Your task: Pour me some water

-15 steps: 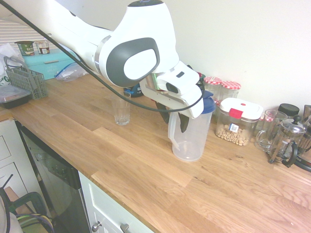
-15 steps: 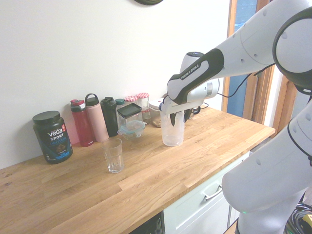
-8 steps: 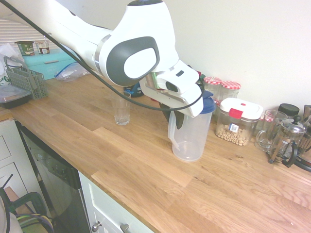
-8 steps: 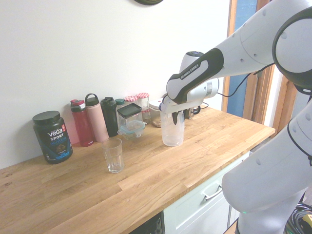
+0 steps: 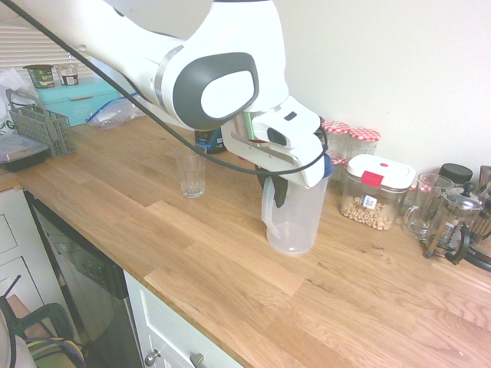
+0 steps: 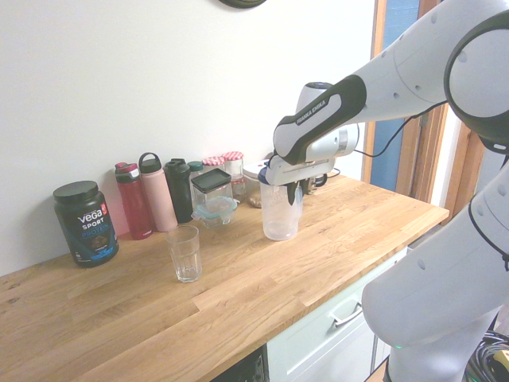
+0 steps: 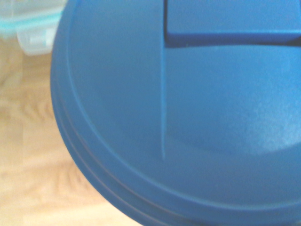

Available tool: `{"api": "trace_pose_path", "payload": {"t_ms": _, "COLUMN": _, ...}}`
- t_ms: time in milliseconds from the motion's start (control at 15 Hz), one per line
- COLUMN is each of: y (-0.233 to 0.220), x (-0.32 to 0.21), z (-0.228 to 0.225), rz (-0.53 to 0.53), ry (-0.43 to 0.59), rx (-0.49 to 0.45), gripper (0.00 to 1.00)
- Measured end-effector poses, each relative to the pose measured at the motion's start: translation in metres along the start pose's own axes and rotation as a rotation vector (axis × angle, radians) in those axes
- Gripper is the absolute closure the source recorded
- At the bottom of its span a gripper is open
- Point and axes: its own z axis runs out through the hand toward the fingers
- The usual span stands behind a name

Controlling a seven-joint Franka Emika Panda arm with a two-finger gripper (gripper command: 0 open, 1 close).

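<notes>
A clear plastic jug [image 5: 298,222] with a blue lid [image 7: 188,117] stands on the wooden counter [image 5: 230,268], in front of the jars. My gripper [image 5: 279,189] comes down at the jug's handle side and is shut on the handle [image 5: 268,207]. From the other side, the same jug [image 6: 280,216] shows below the gripper [image 6: 291,189]. An empty drinking glass [image 5: 191,175] stands upright on the counter, left of the jug and apart from it; the same glass [image 6: 184,253] appears nearer the camera in the second exterior view. Whether the jug holds water I cannot tell.
Behind the jug are red-lidded jars [image 5: 362,142], a container of nuts [image 5: 374,192], a glass mug [image 5: 423,203] and a French press [image 5: 454,218]. Bottles [image 6: 156,191] and a black tub [image 6: 86,223] line the wall. A grey crate [image 5: 42,126] sits far left.
The fingers have closed on the jug's handle. The jug has shifted slightly toward the glass. The glass has not moved.
</notes>
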Motion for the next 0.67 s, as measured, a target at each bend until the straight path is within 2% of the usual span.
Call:
{"api": "trace_pose_path", "payload": {"t_ms": 267, "y": 0.000, "x": 0.002, "z": -0.039, "rz": -0.113, "ry": -0.019, "rx": -0.005, "gripper": 1.00}}
{"api": "trace_pose_path", "payload": {"t_ms": 467, "y": -0.006, "x": -0.012, "z": -0.076, "rz": -0.263, "ry": -0.058, "rx": -0.031, "gripper": 1.00}}
{"api": "trace_pose_path", "payload": {"t_ms": 667, "y": -0.038, "x": -0.038, "z": -0.095, "rz": -0.429, "ry": -0.105, "rx": -0.092, "gripper": 1.00}}
